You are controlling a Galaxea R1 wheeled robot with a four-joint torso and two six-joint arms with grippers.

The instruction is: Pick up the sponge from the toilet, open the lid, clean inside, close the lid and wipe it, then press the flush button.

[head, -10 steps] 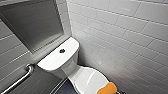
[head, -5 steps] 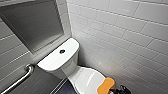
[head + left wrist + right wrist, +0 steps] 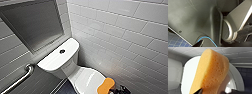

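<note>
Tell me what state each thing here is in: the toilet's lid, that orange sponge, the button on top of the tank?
Glossy white oval lid: closed, down flat.
Small orange-yellow sponge block: at the lid's front end; held in my right gripper.
Small round dark flush button: set in the white cistern top, nothing touching it.

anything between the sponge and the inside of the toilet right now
Yes, the lid is down, shut over the toilet. The sponge is at the lid's front end, so the lid blocks the way inside.
</note>
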